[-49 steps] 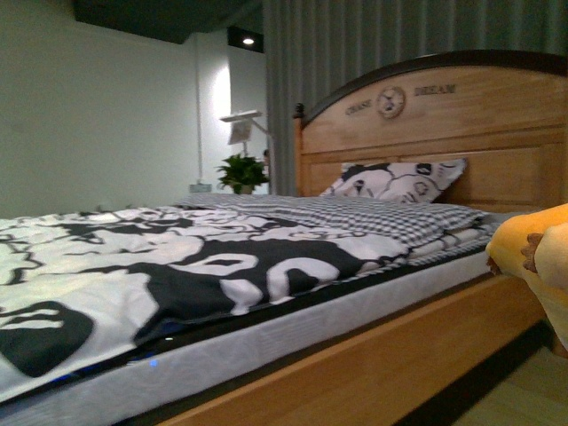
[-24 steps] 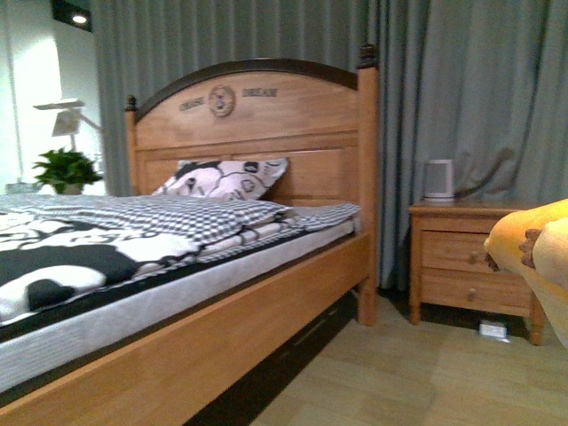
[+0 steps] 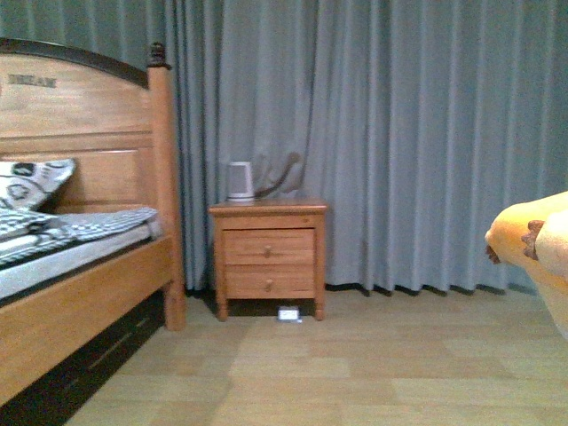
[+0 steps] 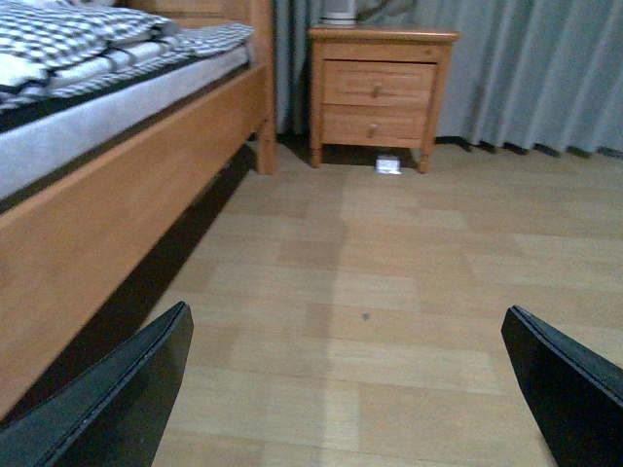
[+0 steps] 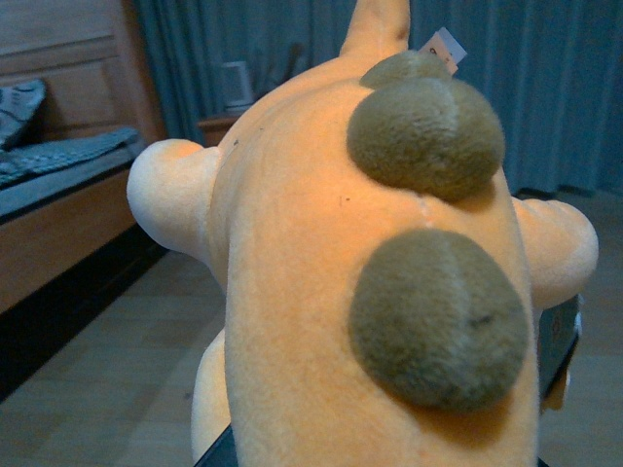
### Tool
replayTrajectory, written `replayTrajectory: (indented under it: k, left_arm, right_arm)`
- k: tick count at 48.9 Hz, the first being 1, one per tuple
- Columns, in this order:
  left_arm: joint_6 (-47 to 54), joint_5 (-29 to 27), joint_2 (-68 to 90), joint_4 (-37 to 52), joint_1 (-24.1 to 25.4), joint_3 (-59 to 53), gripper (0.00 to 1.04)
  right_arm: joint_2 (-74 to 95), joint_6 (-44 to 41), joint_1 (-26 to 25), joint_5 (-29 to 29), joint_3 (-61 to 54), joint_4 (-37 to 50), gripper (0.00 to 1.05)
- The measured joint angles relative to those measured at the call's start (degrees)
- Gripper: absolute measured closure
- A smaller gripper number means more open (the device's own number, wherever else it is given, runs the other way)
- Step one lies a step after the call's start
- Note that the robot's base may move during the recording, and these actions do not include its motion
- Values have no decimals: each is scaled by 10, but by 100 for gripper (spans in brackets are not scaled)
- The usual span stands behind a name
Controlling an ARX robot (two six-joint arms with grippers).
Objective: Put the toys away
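Right wrist view alone shows right gripper [image 5: 384, 399] clutching plush [image 5: 321, 243]; left gripper [image 4: 341, 389] released

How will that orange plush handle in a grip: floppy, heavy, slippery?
The plush toy looks soft and fuzzy, so it probably squashes under grip and is unlikely to slip. Its stubby limbs stick out without sagging, suggesting firm stuffing, likely light for its size. The rounded body may roll if set down.

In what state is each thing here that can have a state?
Plush toy, held in the air.
Left claw, open and empty.
Nightstand drawers, both closed.
Curtains, drawn closed.
Speaker-like device, upright.
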Motion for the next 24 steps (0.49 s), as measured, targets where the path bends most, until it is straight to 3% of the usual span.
replayTrajectory:
  k: [24]
  left_arm:
    - [0,-2,0,0,0,0,6]
  right_arm:
    - [-2,0,0,0,0,0,85]
